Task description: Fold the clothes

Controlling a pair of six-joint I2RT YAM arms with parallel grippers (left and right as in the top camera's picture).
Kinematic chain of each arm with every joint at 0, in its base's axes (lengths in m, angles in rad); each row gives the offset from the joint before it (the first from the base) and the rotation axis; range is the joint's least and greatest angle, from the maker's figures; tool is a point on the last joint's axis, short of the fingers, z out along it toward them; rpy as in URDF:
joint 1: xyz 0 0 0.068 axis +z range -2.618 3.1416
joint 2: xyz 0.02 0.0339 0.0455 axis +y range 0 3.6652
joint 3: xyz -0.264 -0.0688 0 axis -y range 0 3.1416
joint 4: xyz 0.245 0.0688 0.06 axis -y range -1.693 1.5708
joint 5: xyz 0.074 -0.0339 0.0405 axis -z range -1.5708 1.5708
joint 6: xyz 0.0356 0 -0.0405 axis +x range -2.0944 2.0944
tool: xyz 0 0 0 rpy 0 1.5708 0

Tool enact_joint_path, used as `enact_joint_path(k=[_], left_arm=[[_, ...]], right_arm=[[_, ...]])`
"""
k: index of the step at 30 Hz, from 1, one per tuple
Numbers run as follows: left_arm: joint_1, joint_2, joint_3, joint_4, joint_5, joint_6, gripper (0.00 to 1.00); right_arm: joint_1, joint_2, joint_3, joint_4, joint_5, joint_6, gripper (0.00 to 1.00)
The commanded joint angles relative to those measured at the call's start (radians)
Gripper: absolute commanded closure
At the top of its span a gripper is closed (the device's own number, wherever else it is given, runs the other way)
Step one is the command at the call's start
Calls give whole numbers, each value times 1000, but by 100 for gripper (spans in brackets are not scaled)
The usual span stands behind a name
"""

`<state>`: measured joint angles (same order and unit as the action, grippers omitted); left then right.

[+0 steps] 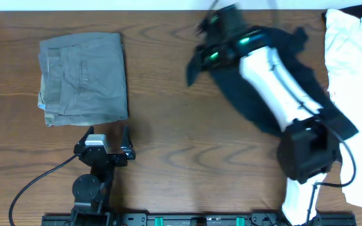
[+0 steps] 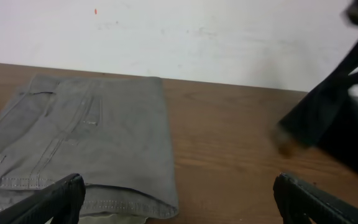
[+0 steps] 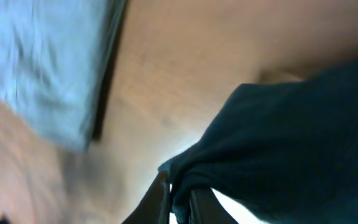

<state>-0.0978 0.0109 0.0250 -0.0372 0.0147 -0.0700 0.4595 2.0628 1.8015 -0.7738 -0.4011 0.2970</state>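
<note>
One pair of trousers (image 1: 83,78) lies folded; our right end effector (image 3: 180,196) pinches the black T-shirt (image 1: 241,97), which we judge unfolded; left end effector (image 1: 109,133) gapes wide.

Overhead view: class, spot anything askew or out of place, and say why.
The black T-shirt, right of centre, is a crumpled, uneven heap, unlike the squarely folded grey-green trousers; the white garment beside it is rumpled too.

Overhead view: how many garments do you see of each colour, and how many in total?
black T-shirt: 1
grey-green trousers: 1
white garment: 1
black garment under the white one: 1
Total: 4
</note>
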Motion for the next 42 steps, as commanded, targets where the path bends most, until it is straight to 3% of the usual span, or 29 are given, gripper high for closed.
enact_joint_path(k=[1,7,33,36,42], left_arm=[[6,-7,-21,-36,-31,16,2],[6,-7,-21,-36,-31,16,2],[6,-7,-21,-36,-31,17,2],[6,-7,-21,18,-29,13,2],[6,-3,-21,37,203,-73,2]], right_arm=[[95,29,-18,-5,10,6,89],[169,29,-18,7,26,7,88],[169,30,-18,61,-87,26,92],[169,30,-18,82,-115,34,92],[168,30,-18,129,-166,51,94]])
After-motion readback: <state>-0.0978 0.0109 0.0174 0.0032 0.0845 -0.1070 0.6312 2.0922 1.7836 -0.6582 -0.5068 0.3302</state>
